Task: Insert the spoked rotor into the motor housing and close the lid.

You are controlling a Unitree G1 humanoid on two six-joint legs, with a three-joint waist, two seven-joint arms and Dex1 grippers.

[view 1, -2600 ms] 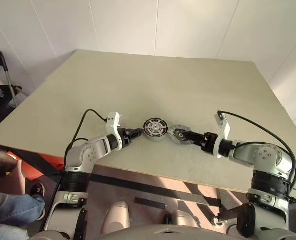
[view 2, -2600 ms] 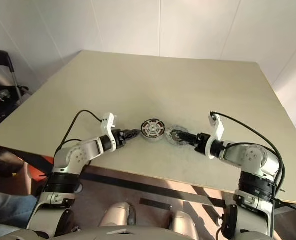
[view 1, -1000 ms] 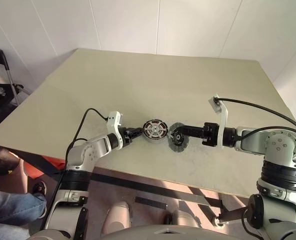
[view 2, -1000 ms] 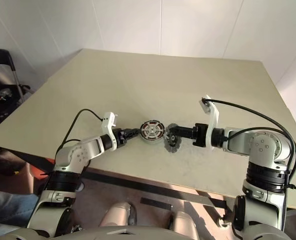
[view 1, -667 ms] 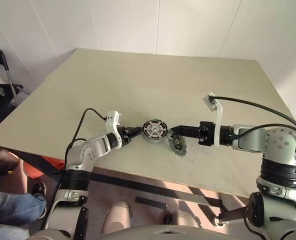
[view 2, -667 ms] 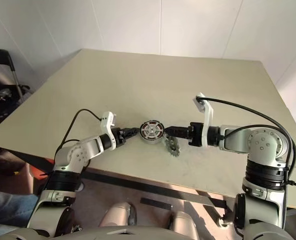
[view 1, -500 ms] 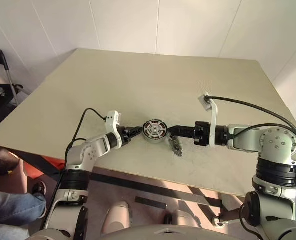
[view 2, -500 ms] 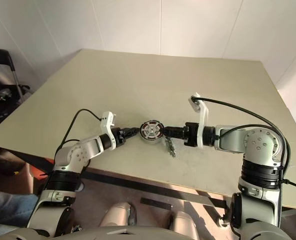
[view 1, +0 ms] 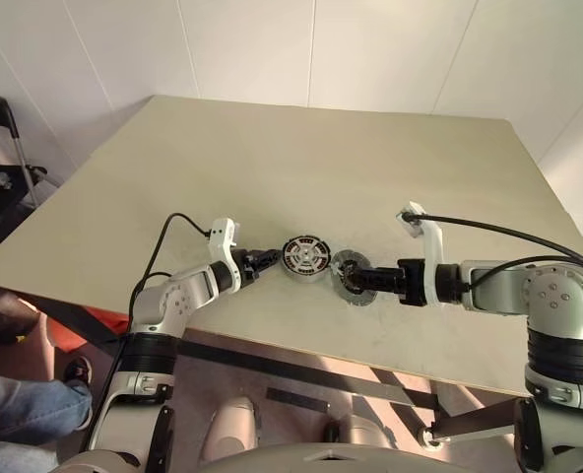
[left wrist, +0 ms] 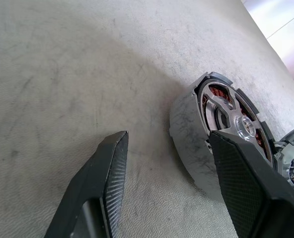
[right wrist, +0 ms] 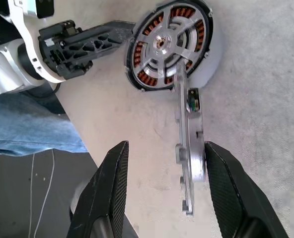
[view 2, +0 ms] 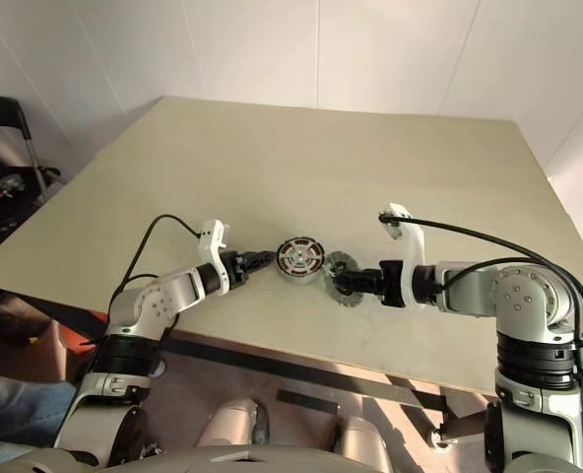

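- Lid [right wrist: 189, 148]: a thin grey metal disc that stands on its edge between the fingers of the right pincer [right wrist: 167, 145], close to one finger and well apart from the other.
- The jaws of this pincer are clearly apart, so I see no real clamp on the lid; it seems only propped.
- I judge the lid to be light and stiff, but smooth and easy to slip or tip over. A hold across the two flat faces near the rim looks the safest.
- The upper rim of the lid touches the motor housing [right wrist: 211, 54], which lies near the middle of the near edge of the worktop [view 1: 321, 168].
- The spoked rotor [right wrist: 163, 42] sits already inside the housing, over the copper windings.
- The housing looks heavy and solid, so it should stay in place.
- The left pincer [view 1: 270, 260] is open and holds nothing; one finger is just beside the wall of the housing.
- The right forearm lies low over the worktop and points from the right edge toward the housing, a little downward. The left arm is bent and reaches in from the near edge.
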